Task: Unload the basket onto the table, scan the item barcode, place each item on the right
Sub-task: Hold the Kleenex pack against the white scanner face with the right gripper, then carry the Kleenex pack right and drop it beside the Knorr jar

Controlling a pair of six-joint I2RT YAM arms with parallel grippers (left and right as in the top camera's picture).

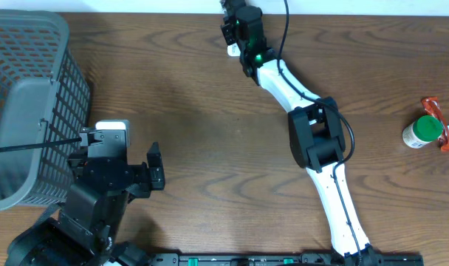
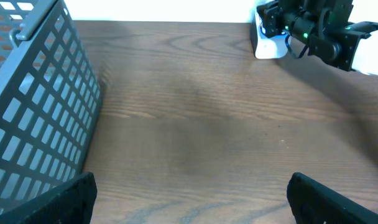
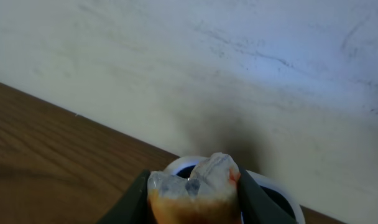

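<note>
My right gripper (image 3: 194,202) is shut on the item (image 3: 193,186), a crinkled clear packet with orange contents that fills the gap between the jaws. It hangs just in front of the white, dark-centred scanner (image 3: 281,194) at the table's far edge against the wall. Overhead, the right gripper (image 1: 236,31) reaches to the back of the table above the scanner (image 1: 232,50), and the item is hidden under it. The left wrist view shows the scanner (image 2: 267,45) with the right gripper (image 2: 301,25) over it. My left gripper (image 1: 117,159) (image 2: 189,208) stands wide open and empty beside the basket. No barcode shows.
A grey mesh basket (image 1: 25,111) (image 2: 33,106) stands at the left, close to my left gripper. A green-capped bottle (image 1: 422,131) and a red-orange packet (image 1: 440,118) lie at the right edge. The right arm (image 1: 317,137) stretches across the table's middle.
</note>
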